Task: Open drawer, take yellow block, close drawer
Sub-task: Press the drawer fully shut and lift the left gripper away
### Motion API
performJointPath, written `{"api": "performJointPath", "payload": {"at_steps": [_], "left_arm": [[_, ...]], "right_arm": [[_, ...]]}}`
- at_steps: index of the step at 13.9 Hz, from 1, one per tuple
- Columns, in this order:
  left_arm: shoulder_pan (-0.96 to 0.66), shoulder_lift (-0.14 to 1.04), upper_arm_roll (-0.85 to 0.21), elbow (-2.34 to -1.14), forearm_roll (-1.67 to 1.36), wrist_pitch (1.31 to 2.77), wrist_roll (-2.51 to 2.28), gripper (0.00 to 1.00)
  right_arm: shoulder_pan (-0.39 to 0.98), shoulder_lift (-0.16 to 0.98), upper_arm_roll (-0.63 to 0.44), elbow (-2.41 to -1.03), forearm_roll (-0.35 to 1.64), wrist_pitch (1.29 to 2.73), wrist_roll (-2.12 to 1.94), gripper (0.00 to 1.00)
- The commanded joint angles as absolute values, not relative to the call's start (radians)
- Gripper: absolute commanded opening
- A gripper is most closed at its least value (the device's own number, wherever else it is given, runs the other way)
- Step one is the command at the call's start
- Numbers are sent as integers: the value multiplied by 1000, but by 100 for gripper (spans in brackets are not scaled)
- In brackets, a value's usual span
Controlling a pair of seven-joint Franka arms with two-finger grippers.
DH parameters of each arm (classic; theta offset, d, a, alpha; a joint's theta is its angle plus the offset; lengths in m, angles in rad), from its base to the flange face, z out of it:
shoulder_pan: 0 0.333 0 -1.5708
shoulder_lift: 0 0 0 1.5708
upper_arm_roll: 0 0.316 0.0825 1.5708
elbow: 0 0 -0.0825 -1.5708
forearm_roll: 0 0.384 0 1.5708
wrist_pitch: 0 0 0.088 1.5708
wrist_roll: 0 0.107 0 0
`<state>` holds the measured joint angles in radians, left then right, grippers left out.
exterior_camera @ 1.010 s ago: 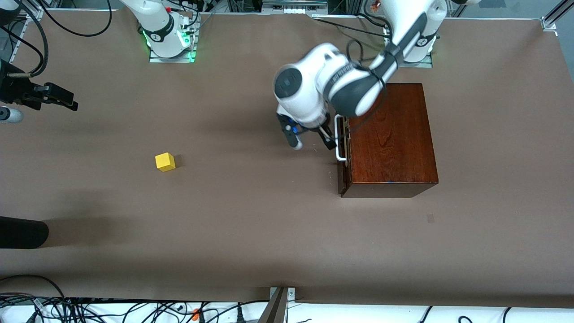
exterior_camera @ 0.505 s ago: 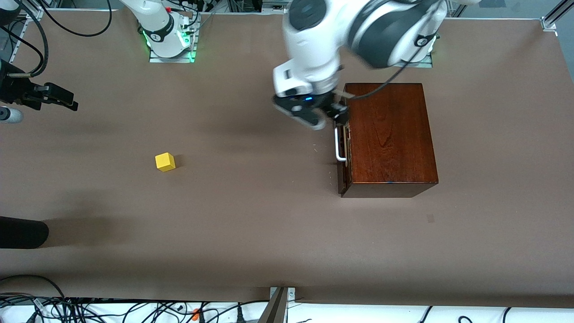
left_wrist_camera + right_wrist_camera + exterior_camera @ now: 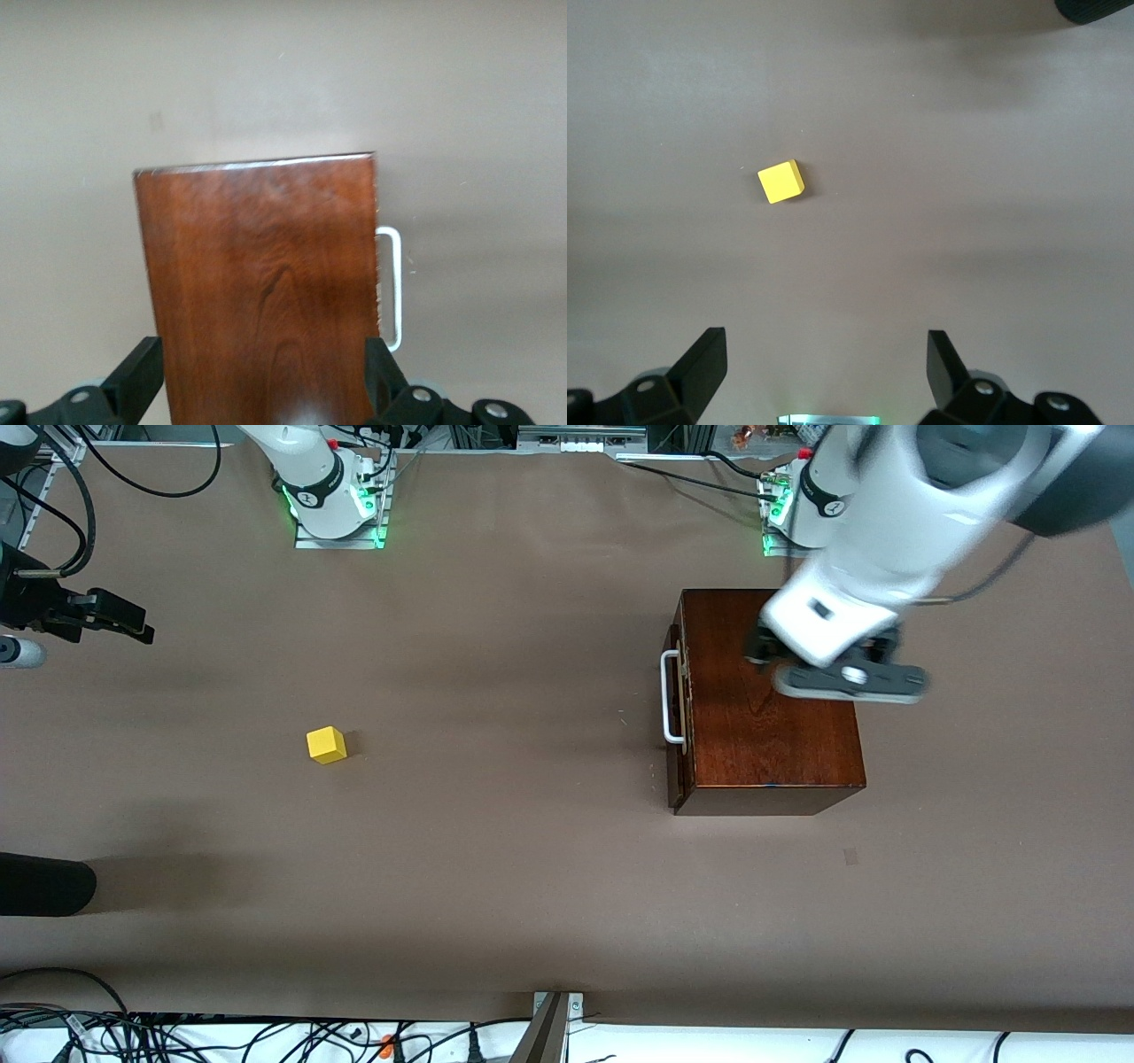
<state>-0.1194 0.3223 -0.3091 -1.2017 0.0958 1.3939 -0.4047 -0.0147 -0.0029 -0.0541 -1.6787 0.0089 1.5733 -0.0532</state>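
Note:
The dark reddish-brown wooden box [image 3: 771, 735] stands toward the left arm's end of the table. Its drawer [image 3: 677, 775] is shut, with the white bar handle [image 3: 666, 695] on its front. My left gripper [image 3: 837, 673] is open and empty, up in the air over the box top. The left wrist view shows the box top [image 3: 257, 283] between its spread fingers [image 3: 137, 372], with the handle [image 3: 390, 288] at one side. The yellow block [image 3: 326, 745] lies on the bare table toward the right arm's end. My right gripper [image 3: 124, 620] waits open and empty, high above the table, and the right wrist view shows the block [image 3: 780, 181] below.
The brown table mat [image 3: 496, 850] spreads between the block and the box. A black rounded object [image 3: 44, 886] reaches in at the table's edge at the right arm's end, nearer the front camera than the block. Cables [image 3: 177, 1036] run along the front edge.
My left gripper has left the drawer's handle, risen and swung over the box top. The drawer has stayed shut. The block and my right gripper have not moved.

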Motion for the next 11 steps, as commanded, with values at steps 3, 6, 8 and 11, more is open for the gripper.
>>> {"api": "performJointPath", "payload": {"at_steps": [3,6,8,11], "left_arm": [[-103,148,-154,-1391,0,1371,-390,100],[-103,20,-79,-1593,-2,1506,-237,100],[-103,0,-39,-1624,-3,1537,-114,100],[-103,-8,-14,-1631,-3,1546,-69,100]], "right_arm": [[-26,-15,-48,-1689,9,1566,-69,100],[-26,-15,-48,-1689,9,1566,-69,100],[-26,-15,-49,-1689,9,1566,-69,100],[-26,-15,-49,-1689,9,1566,-69,100]]}}
